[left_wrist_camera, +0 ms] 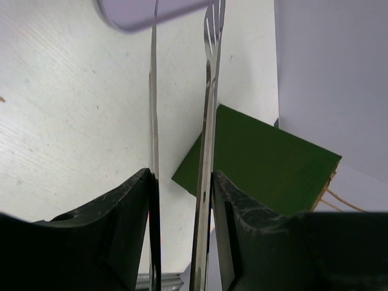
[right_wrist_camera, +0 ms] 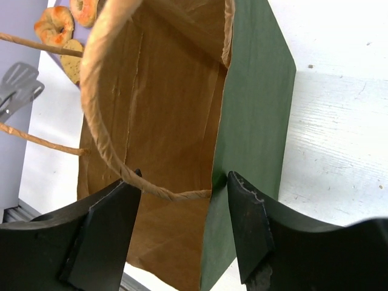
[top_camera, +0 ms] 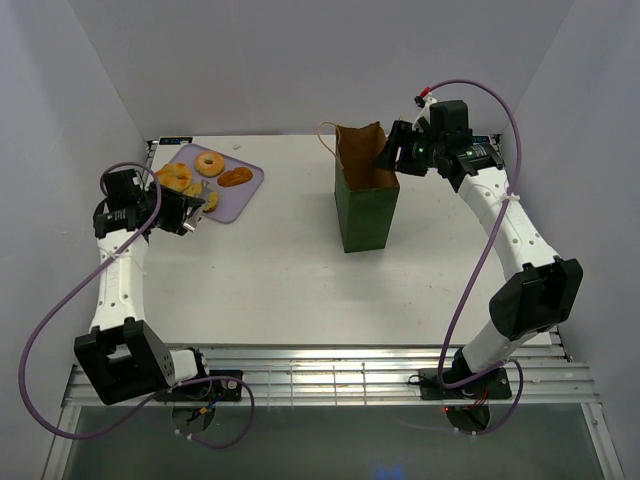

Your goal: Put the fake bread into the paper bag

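Note:
The dark green paper bag stands upright and open mid-table, brown inside. My right gripper is open at the bag's right rim, one finger inside and one outside the wall, with a string handle looped across. The doughnut, bun, brown oval and yellowish slice lie on the lilac tray. My left gripper holds metal tongs, whose tips reach the tray's near edge with nothing between them.
White walls close in the table on the left, back and right. A metal grate runs along the near edge. The bag also shows in the left wrist view, far from the tongs. The tray sits near the back left corner.

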Controlling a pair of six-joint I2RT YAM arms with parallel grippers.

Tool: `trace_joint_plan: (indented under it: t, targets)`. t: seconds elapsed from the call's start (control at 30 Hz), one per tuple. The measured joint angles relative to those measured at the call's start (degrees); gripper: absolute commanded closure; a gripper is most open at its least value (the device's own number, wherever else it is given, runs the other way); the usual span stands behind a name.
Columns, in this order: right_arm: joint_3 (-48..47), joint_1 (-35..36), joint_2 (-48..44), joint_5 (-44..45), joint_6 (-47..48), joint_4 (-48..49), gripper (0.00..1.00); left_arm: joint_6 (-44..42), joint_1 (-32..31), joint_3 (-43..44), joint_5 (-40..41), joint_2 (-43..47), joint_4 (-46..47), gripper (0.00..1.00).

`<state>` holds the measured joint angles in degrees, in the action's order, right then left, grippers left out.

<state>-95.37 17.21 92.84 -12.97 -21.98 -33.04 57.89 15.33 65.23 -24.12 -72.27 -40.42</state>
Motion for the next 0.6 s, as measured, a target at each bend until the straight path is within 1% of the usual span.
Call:
trace_joint_plan:
  t: [0.1, 0.17, 0.3, 0.47, 0.6]
  targets:
    - [0.02, 0.0, -0.02, -0.98, -0.2, -0.11, 0.3, -2.23, 0.22, 2.93, 2.56, -2.6, 0.39, 0.43]
    - [0.63, 0.0, -0.5, -1.36, -0.26, -0.11, 0.27, -3.3, 0.31, 3.32, 3.8, -3.82, 1.55, 0.43]
    - [2.86, 0.0, -2.71, -2.23, -0.35, -0.57, 0.25, -5.27, 0.33, 4.31, 6.05, -7.67, 3.58, 0.42]
    - [5.84, 0.02, -6.54, -2.95, -0.42, -0.68, 0.24, -6.23, 0.59, 5.31, 6.73, -13.86, 9.7, 0.42]
    - [7.26, 0.02, -8.55, -3.34, -0.39, -0.85, 0.24, -6.43, 0.72, 9.09, 6.05, -20.2, 13.07, 0.41]
